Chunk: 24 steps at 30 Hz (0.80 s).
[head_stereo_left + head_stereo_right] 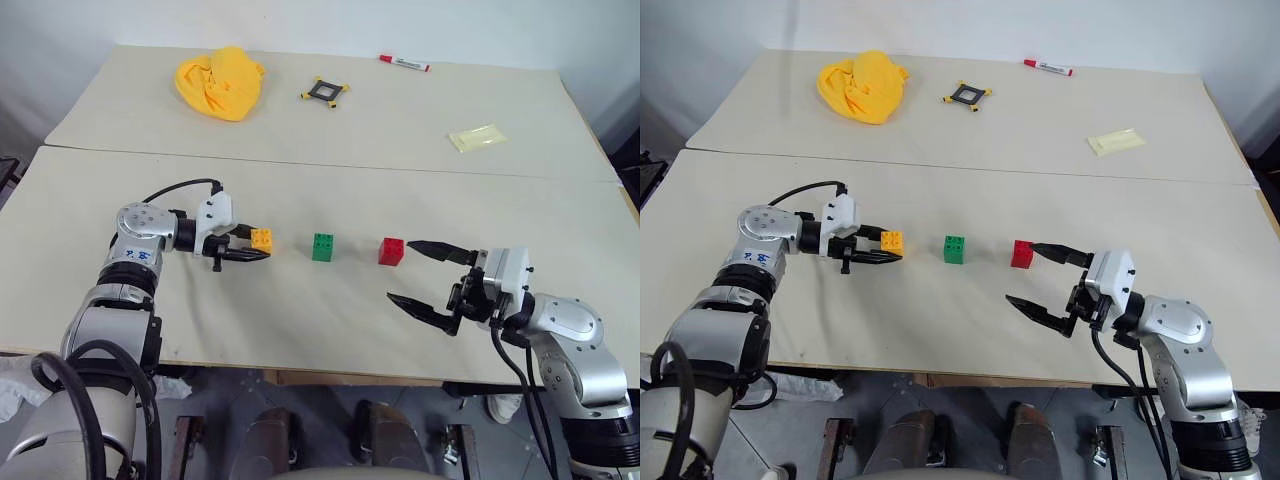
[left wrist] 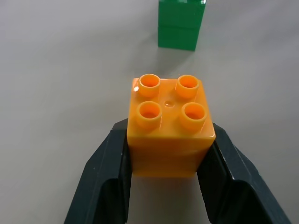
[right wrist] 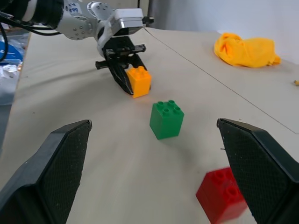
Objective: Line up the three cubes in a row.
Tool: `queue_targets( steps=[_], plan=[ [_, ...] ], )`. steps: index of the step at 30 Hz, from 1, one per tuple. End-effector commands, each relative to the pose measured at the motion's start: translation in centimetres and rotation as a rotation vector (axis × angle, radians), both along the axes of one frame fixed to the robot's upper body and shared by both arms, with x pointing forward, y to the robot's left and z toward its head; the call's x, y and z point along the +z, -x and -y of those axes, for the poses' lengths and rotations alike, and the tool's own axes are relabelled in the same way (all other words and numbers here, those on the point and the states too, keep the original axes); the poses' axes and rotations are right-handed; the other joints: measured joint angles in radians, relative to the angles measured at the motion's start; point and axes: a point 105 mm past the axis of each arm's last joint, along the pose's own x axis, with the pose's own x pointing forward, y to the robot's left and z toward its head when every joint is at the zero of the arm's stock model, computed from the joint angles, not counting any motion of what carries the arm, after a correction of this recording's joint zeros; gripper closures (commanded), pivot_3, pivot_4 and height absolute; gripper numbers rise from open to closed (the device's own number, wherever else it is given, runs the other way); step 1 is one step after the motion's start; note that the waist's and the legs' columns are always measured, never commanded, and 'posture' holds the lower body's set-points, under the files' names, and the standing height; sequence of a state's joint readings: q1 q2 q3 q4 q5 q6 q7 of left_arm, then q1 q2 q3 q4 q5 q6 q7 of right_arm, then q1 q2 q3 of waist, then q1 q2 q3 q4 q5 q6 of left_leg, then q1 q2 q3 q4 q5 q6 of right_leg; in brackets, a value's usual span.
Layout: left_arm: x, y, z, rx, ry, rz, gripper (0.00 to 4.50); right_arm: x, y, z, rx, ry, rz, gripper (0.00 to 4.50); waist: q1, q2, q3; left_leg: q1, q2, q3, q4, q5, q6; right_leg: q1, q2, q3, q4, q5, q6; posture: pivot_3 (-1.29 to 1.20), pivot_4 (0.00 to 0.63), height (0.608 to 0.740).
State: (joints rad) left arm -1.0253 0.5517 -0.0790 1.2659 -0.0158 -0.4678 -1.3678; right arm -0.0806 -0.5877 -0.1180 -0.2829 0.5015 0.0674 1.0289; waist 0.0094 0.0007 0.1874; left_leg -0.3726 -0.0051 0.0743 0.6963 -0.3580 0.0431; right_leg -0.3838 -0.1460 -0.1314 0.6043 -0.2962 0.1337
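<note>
Left eye view puts you above the pale table [image 1: 330,330], where the row is close to finished: the orange-yellow cube [image 1: 262,239], the green cube [image 1: 323,247] and the red cube [image 1: 392,251] sit roughly on one line running left to right, each standing apart from its neighbour with similar gaps between them. Your left gripper [image 1: 247,246] has its two black fingers pinched on the sides of the orange-yellow cube at the left end; the left wrist view shows the pads pressed flat against both flanks, studs up, with the green cube just beyond. Your right gripper [image 1: 425,273] hangs with its fingers spread wide and nothing between them, one fingertip just beside the red cube at the right end, though you cannot tell whether it touches. On the far table, well apart from the work, lie the yellow cloth [image 1: 221,82], a small black frame [image 1: 324,91], a red marker [image 1: 404,63] and a pale yellow packet [image 1: 476,137]. What appears left for you is to settle the orange-yellow cube in line, release it, and perhaps trim the red cube's angle.
</note>
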Motion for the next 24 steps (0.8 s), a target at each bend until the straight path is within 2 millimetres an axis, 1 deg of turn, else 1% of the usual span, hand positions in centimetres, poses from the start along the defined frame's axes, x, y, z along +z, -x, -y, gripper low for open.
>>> queue_targets(
  steps=[1, 5, 8, 9, 11, 13, 15, 17, 18, 20, 21, 24],
  plan=[
    [0.4, -0.4, -0.4, 0.031, -0.011, -0.011, 2.24, 1.0, 0.5, 0.0, 0.007, 0.007, 0.044, 0.00, 0.000, 0.000, 0.000, 0.000, 0.000, 0.000, 0.000, 0.000, 0.000, 0.000, 0.000, 0.000, 0.000, 0.000, 0.000, 0.00, 0.150, 0.740],
    [0.8, -0.5, -0.9, 0.063, 0.023, 0.014, 1.09, 0.7, 0.5, 0.0, 0.016, 0.010, 0.031, 0.00, 0.000, 0.000, 0.000, 0.000, 0.000, 0.000, 0.000, 0.000, 0.000, 0.000, 0.000, 0.000, 0.001, 0.000, 0.000, 0.00, 0.150, 0.740],
    [1.5, -0.3, -1.5, 0.071, 0.084, 0.024, 0.11, 0.5, 0.4, 0.3, 0.031, 0.019, 0.020, 0.00, -0.001, 0.000, 0.000, 0.000, 0.000, 0.000, 0.001, 0.000, 0.000, -0.001, -0.001, 0.000, 0.002, 0.000, 0.000, 0.00, 0.150, 0.740],
    [1.8, -0.2, -1.8, 0.075, 0.114, 0.032, 0.02, 0.4, 0.3, 0.6, 0.038, 0.018, 0.008, 0.00, -0.004, 0.000, 0.000, 0.000, 0.000, 0.000, 0.001, 0.000, 0.000, -0.001, -0.001, 0.000, 0.002, 0.000, 0.000, 0.00, 0.150, 0.740],
    [2.3, 0.7, -3.2, 0.067, 0.162, 0.051, 0.02, 0.7, -0.2, 1.3, 0.040, -0.042, -0.053, 0.00, -0.012, 0.000, 0.000, 0.000, 0.000, 0.000, 0.001, 0.000, 0.001, -0.001, -0.001, 0.000, 0.002, 0.000, 0.000, 0.00, 0.150, 0.740],
    [2.5, 1.5, -4.1, 0.053, 0.185, 0.058, 0.02, 1.1, -0.6, 1.7, 0.044, -0.072, -0.074, 0.00, -0.014, 0.000, 0.000, 0.000, 0.001, 0.000, 0.001, 0.000, 0.001, -0.002, -0.001, 0.000, 0.002, 0.000, 0.000, 0.00, 0.150, 0.740],
    [3.0, 2.7, -5.6, 0.064, 0.214, 0.097, 0.02, 1.0, -1.0, 2.3, 0.081, -0.002, -0.047, 0.00, -0.015, 0.000, 0.000, 0.000, 0.001, 0.001, 0.001, 0.000, 0.001, -0.003, -0.001, -0.001, 0.004, 0.000, 0.000, 0.00, 0.150, 0.740],
    [4.9, 4.1, -7.1, 0.122, 0.325, 0.153, 0.02, 1.5, -1.5, 3.4, 0.134, 0.044, 0.029, 0.00, -0.026, 0.000, 0.000, 0.000, 0.001, 0.003, 0.001, 0.000, 0.001, -0.005, -0.003, 0.000, 0.006, 0.000, 0.000, 0.00, 0.150, 0.740],
    [4.9, 5.1, -7.6, 0.127, 0.300, 0.143, 0.02, 1.7, -2.0, 3.9, 0.145, 0.061, 0.037, 0.00, -0.029, 0.000, 0.000, 0.000, 0.001, 0.004, 0.001, -0.001, 0.001, -0.006, -0.003, 0.000, 0.006, 0.000, 0.000, 0.00, 0.150, 0.740],
    [4.9, 6.5, -7.8, 0.105, 0.241, 0.121, 0.02, 2.1, -2.6, 4.6, 0.163, 0.088, 0.035, 0.00, -0.032, -0.001, 0.001, 0.000, 0.001, 0.003, 0.001, -0.001, 0.001, -0.006, -0.004, 0.000, 0.007, 0.000, 0.000, 0.00, 0.150, 0.740],
    [5.1, 6.8, -8.1, 0.104, 0.216, 0.129, 0.02, 2.3, -2.8, 4.8, 0.174, 0.103, 0.035, 0.00, -0.029, -0.001, 0.001, 0.000, 0.001, 0.002, 0.001, -0.001, 0.001, -0.005, -0.004, 0.000, 0.008, 0.000, 0.000, 0.00, 0.150, 0.740],
    [6.4, 6.2, -8.6, 0.166, 0.209, 0.181, 0.02, 2.6, -3.4, 5.3, 0.198, 0.150, 0.038, 0.00, -0.012, -0.001, 0.001, 0.000, 0.001, 0.001, 0.003, -0.001, 0.001, -0.004, -0.004, 0.000, 0.007, 0.000, 0.000, 0.00, 0.150, 0.740]
  ],
)
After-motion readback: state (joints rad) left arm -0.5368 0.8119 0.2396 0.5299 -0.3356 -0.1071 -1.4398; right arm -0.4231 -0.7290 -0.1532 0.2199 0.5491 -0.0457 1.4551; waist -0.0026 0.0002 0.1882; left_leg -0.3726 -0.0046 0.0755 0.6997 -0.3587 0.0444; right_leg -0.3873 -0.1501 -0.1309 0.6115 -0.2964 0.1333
